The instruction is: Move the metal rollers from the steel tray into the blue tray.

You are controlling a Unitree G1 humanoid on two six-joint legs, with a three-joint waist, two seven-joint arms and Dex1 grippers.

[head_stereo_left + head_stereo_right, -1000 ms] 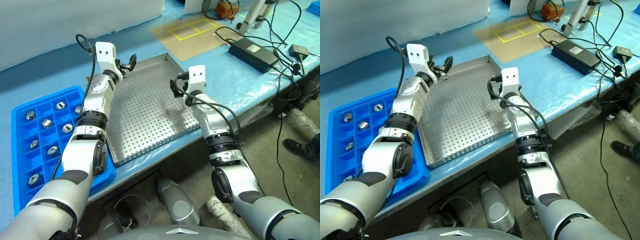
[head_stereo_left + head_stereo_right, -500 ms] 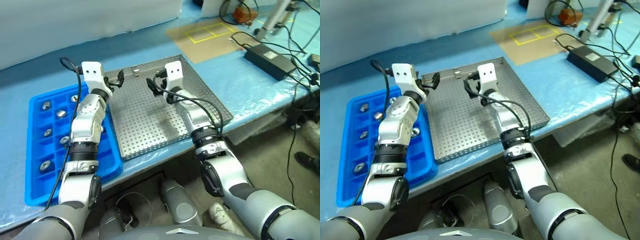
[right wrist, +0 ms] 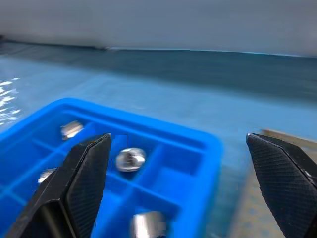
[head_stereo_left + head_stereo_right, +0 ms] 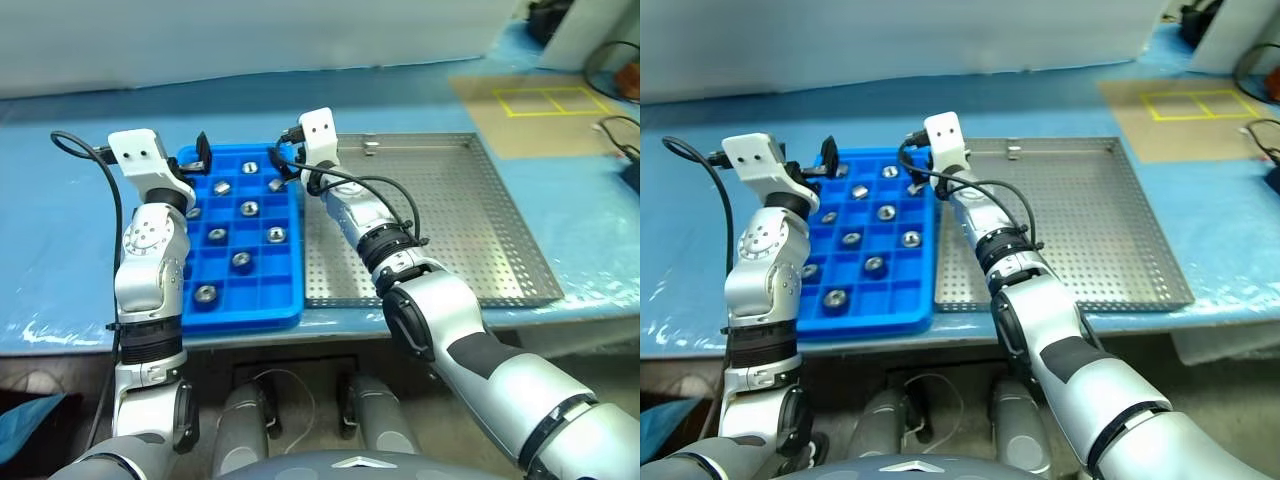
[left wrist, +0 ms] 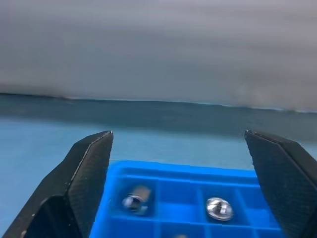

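Eleven or so metal rollers sit in the blue tray, below and just ahead of both spread, empty grippers, left gripper and right gripper, while the steel tray beyond the right gripper looks bare.

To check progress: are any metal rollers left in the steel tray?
No, the steel tray lies bare; the metal rollers sit in the blue tray.

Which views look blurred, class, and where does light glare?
Left wrist view: the rollers in the blue tray are smeared and the far wall is a soft haze. Right wrist view: blurred too, with glare on the table cover. Left eye view: sharp, evenly lit steel tray.
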